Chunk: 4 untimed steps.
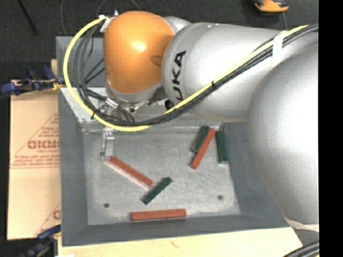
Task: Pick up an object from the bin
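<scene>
My gripper hangs over the near end of the slanted red stick just beneath it, likely lined up to grasp, though whether it is spread or clenched I cannot tell.

Single overhead camera, tilted slightly off vertical, close over bin; arm spans upper right.

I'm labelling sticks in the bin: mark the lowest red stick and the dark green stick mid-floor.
lowest red stick (158, 214), camera view, middle of its length.
dark green stick (156, 190), camera view, middle of its length.
</scene>
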Each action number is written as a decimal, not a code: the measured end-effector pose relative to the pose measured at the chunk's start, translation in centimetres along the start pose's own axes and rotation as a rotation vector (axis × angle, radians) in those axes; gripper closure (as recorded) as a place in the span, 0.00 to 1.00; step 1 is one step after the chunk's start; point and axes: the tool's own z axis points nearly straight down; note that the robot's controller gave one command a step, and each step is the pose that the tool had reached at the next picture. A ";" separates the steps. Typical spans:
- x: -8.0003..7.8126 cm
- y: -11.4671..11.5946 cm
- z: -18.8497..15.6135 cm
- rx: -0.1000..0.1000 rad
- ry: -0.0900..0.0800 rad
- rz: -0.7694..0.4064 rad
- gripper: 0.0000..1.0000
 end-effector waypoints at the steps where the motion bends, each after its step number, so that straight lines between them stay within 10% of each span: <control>1: -4.0 -2.5 15.9 0.002 0.000 -0.005 0.00; 2: -1.2 -8.2 16.7 0.002 -0.004 0.001 0.00; 3: -1.3 -7.9 16.5 -0.001 -0.008 0.002 1.00; 4: -0.3 -7.9 2.0 -0.002 -0.016 -0.009 1.00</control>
